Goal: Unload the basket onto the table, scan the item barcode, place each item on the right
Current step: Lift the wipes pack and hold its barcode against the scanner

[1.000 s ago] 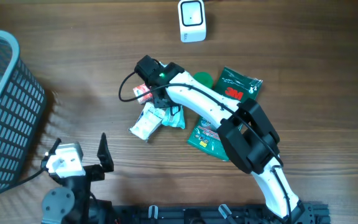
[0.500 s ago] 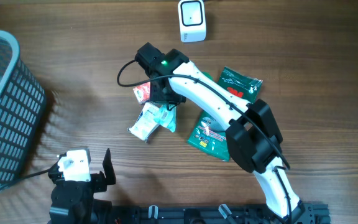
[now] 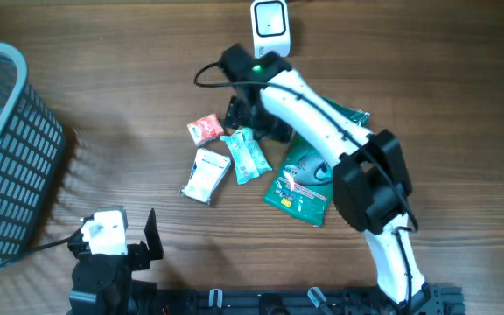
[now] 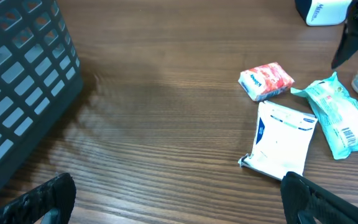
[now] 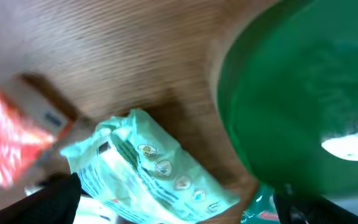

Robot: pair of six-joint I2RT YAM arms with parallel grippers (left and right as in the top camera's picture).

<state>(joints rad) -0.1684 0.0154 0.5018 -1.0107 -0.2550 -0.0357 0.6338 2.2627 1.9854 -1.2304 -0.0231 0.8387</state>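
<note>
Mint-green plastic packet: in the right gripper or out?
Out. The mint-green plastic packet lies on the wooden table; the right gripper hangs above it, jaws wide apart.

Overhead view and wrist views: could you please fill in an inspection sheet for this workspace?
Surface: brown wooden table, no spills seen.
Job's things: white box-shaped barcode scanner at the far edge; mint-green plastic wipes packet lying flat, barcode showing.
Clutter: small red packet, white pouch, green printed flat pack partly under the right arm.
Claws: left claw open, empty; right claw open near that packet, holding nothing.
Cables: black cable looping beside the right wrist.
Surroundings: grey mesh basket at the left.
</note>
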